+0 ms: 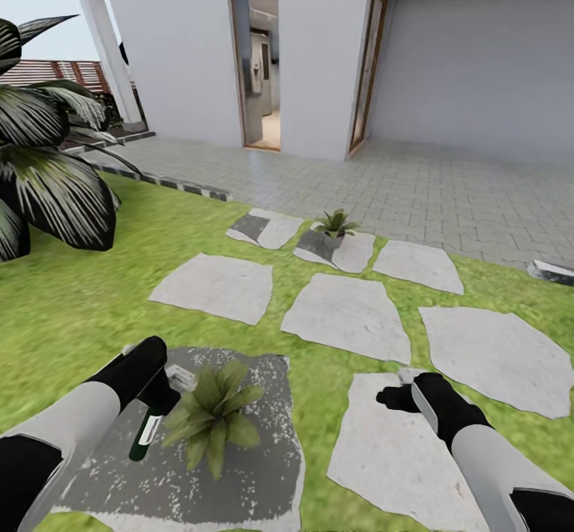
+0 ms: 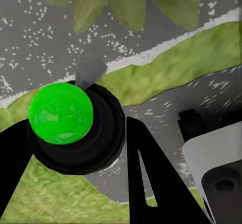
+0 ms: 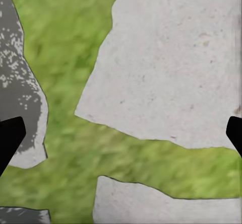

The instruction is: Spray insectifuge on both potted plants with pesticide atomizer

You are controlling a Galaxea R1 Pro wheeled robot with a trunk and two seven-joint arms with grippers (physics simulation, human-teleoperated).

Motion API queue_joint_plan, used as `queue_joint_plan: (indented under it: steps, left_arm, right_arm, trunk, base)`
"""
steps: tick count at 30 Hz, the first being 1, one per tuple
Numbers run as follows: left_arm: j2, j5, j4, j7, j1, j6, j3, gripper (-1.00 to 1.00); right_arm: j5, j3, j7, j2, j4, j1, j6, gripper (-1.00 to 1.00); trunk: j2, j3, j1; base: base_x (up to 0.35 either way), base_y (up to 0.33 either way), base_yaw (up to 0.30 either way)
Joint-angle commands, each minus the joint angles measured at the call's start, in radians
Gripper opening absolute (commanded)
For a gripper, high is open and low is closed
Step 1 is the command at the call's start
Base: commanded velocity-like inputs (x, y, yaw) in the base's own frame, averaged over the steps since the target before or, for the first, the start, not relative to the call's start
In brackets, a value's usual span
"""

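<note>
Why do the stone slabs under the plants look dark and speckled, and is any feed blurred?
Head view: the slab under the near potted plant renders dark grey with white flecks, no cast shadows, flat even light. Left wrist view: the pesticide atomizer looks soft up close. Right wrist view: grass is smeared.

A domestic garden beside a house is shown. The setting is indicated by a green lawn (image 1: pixel 72 309) laid with irregular pale stone slabs (image 1: pixel 347 317), small potted plants (image 1: pixel 335 226) set on the slabs, a large broad-leaved plant (image 1: pixel 48 173), a brown slatted fence (image 1: pixel 56 73), a paved patio (image 1: pixel 430 185), and grey house walls (image 1: pixel 179 45) pierced by an open doorway (image 1: pixel 259 61).
</note>
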Motion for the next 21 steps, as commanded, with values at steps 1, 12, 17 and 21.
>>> queue_joint_plan:
  steps: [1,12,17,21]
  left_arm:
    - [0.001,-0.01,-0.002,-0.012,0.029,0.001,-0.003,-1.0]
    - [0.001,-0.01,-0.002,-0.012,0.029,0.001,-0.003,-1.0]
    - [0.001,-0.01,-0.002,-0.012,0.029,0.001,-0.002,-1.0]
    - [0.001,-0.01,-0.002,-0.012,0.029,0.001,-0.001,-1.0]
  right_arm:
    - [0.0,-0.004,0.003,0.0,-0.001,0.0,0.005,1.0]
    - [0.0,-0.004,0.003,0.0,-0.001,0.0,0.005,1.0]
    - [0.0,-0.004,0.003,0.0,-0.002,0.0,0.005,1.0]
    - [0.0,-0.004,0.003,0.0,-0.001,0.0,0.004,1.0]
  trunk:
    - [0.0,-0.001,0.0]
    - [-0.021,-0.01,0.011]
    - [-0.056,-0.031,0.031]
    - [-0.084,-0.049,0.046]
  base:
    - [0.0,0.0,0.0]
    - [0.0,0.0,0.0]
    - [0.0,0.0,0.0]
    - [0.0,0.0,0.0]
